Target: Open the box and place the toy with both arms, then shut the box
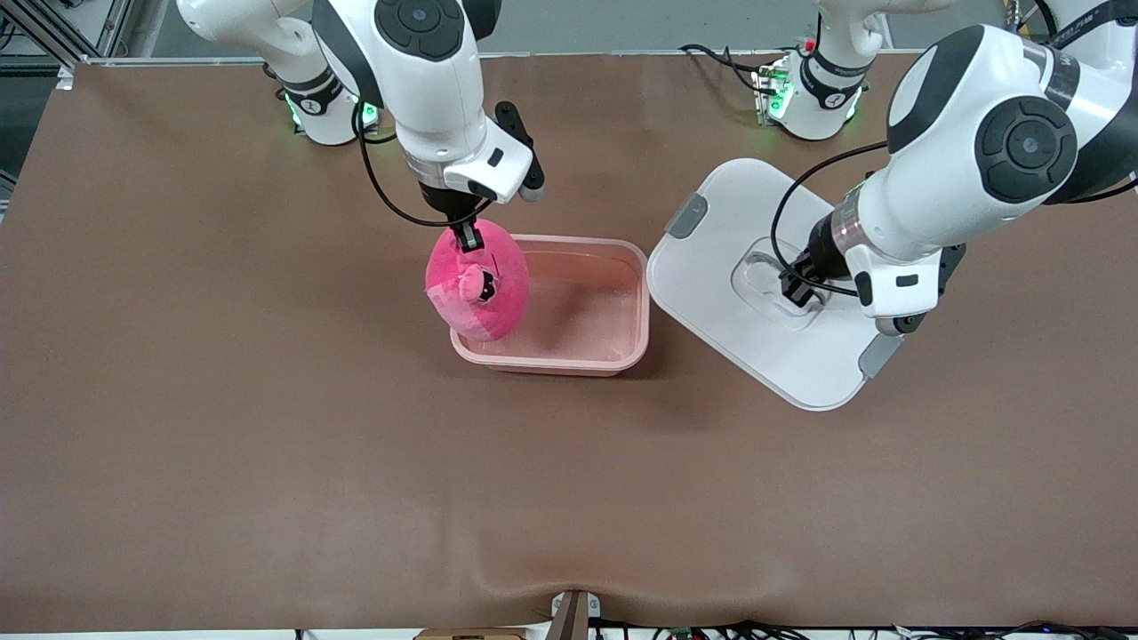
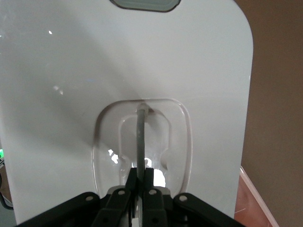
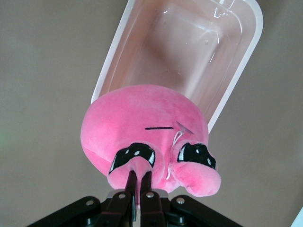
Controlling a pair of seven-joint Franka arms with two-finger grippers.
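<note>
While clamped by a nub in the right gripper [image 1: 468, 237], toy [image 1: 477, 283] hangs over the open pink box [image 1: 622, 307] (at its rim toward the right arm's end). Left gripper [image 1: 797, 292] pinched on the handle [image 2: 140, 137] of the lid [image 1: 738, 213], held beside the box.

From the front camera the toy [image 1: 478, 283] covers the corner of the box's pink base [image 1: 569, 307] toward the right arm's end of the tabletop, and the left arm's wrist hides part of the lid [image 1: 756, 284] and its recessed handle. In the left wrist view the lid runs off the picture's edges, so only one grey clip [image 2: 145, 4] shows, itself cut off. In the right wrist view the toy hides one end of the base, and the right gripper's [image 3: 137, 182] body is cut off by the picture's edge.
</note>
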